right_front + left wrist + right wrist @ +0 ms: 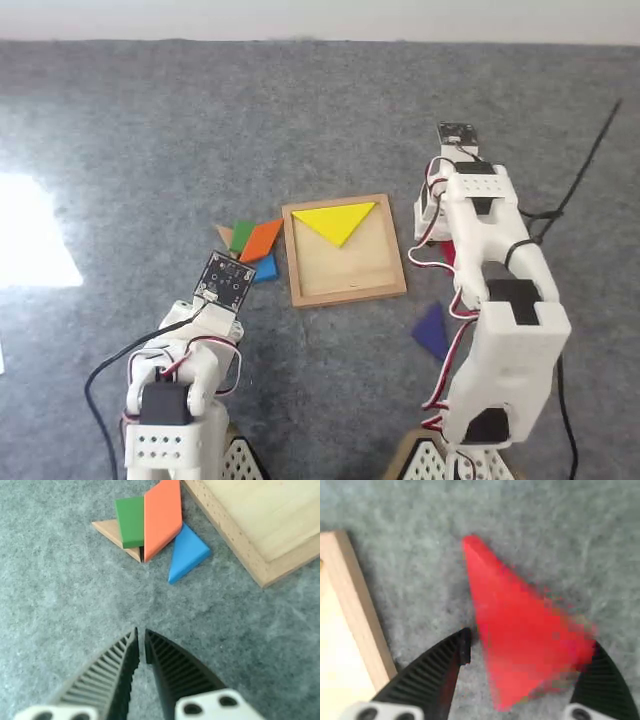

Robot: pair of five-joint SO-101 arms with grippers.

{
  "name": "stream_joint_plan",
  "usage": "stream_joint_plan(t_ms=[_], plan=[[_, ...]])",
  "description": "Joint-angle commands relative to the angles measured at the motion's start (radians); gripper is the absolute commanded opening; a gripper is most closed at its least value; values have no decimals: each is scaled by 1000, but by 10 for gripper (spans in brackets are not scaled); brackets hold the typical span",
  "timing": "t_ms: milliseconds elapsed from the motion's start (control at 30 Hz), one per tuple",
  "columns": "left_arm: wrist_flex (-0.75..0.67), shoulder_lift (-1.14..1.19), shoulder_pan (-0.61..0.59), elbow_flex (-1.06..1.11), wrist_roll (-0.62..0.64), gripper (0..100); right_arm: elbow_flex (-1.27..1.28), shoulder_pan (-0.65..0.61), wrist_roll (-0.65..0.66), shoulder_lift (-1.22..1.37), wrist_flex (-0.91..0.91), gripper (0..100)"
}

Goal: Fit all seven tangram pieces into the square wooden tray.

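Observation:
The square wooden tray [345, 285] lies mid-table with a yellow triangle [335, 221] in its far part. Left of it lie the green [131, 521], orange [162, 517], blue [186, 554] and tan [111, 530] pieces, bunched together and touching. My left gripper [141, 636] is shut and holds nothing, hovering over bare mat a short way from the blue triangle. A red triangle [520, 630] lies flat on the mat beside the tray's edge [357, 605]. My right gripper [527, 652] is open, with one finger on each side of the red piece. A purple piece [432, 330] lies right of the tray's near corner.
Grey felt mat [150, 150] covers the table. The right arm [495, 270] stretches along the tray's right side and covers most of the red piece from above. A black cable [585, 165] runs off at the far right.

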Motion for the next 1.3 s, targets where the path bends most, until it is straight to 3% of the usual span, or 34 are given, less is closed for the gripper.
stream_joint_plan(t_ms=[0,233,533,667,867,1067,1267], plan=[[6,8,-5,-8,6,20,-32,-8,8,4,8,272],[6,8,-5,-8,6,20,-32,-10,3,2,-27,97],[6,8,-5,-8,6,20,-28,-10,0,-53,45,91],[6,8,-5,-8,6,20,-32,-4,15,-134,51,132],[6,8,-5,-8,6,20,-69,-31,176,-188,47,400],[6,8,-5,-8,6,20,-137,2,203,-148,-22,344],[6,8,-5,-8,6,20,-295,12,201,54,-22,344]])
